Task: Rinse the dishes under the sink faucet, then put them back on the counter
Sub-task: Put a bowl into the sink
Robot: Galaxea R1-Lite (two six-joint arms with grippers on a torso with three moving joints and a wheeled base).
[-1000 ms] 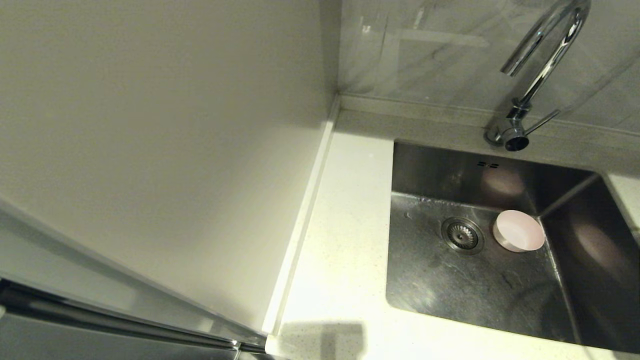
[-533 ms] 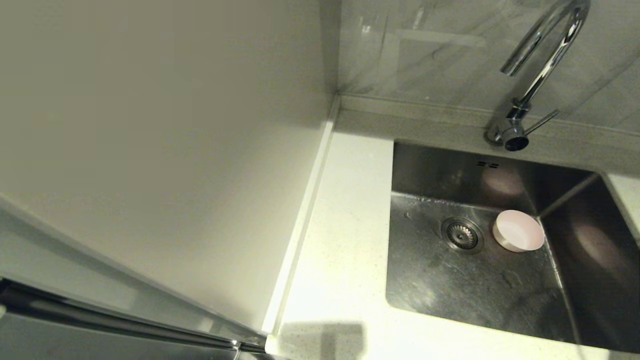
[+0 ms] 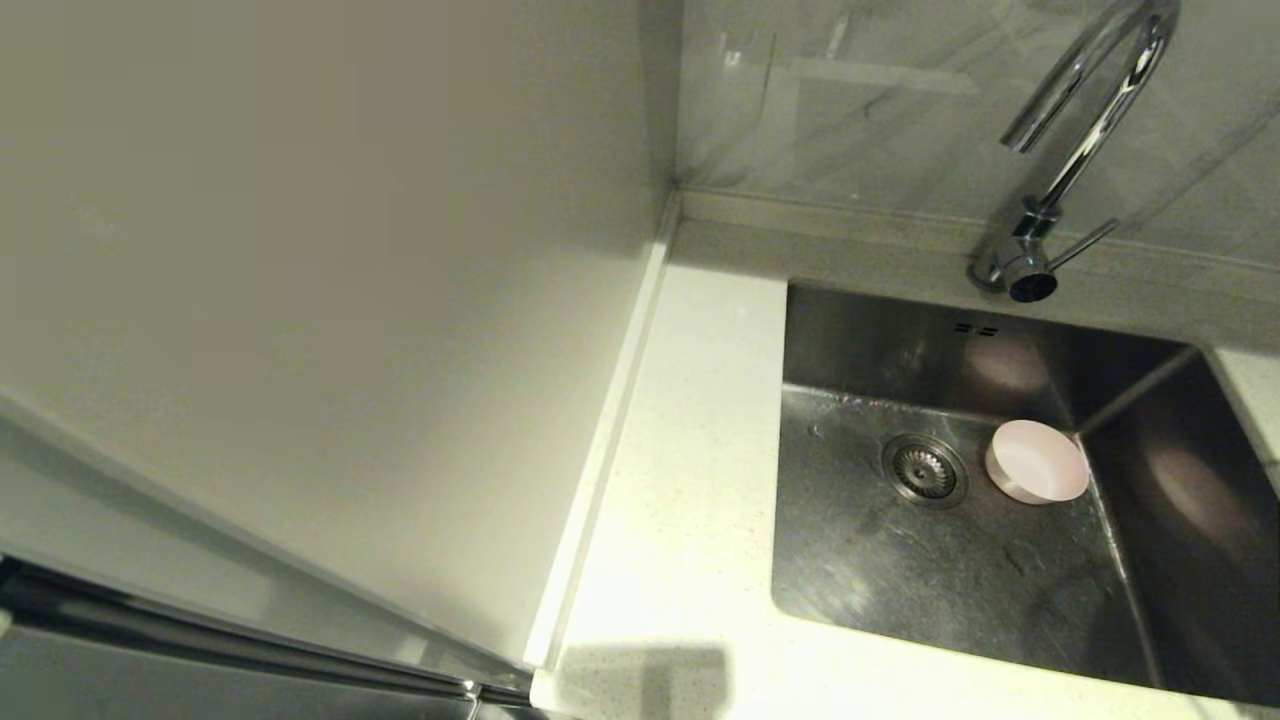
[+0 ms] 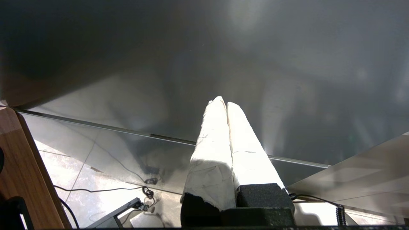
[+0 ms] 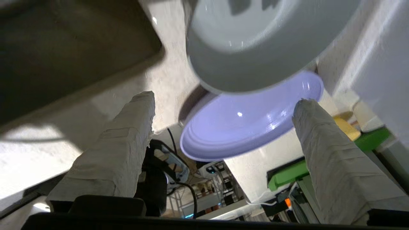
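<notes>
In the head view the steel sink holds the pale pink cup, which sits just right of the drain beneath the chrome faucet. The white counter runs along the sink's left side. Neither arm shows in that view. In the right wrist view my right gripper stands open with nothing held. Just beyond its fingertips lie the lilac plate and the pale blue-white bowl on the counter. One fingertip overlaps the plate's rim. My left gripper is shut and empty, parked low by a grey cabinet front.
A cream wall panel fills the left of the head view, and a marbled backsplash stands behind the faucet. The plate's near rim juts past the counter edge. A green object and cables lie below.
</notes>
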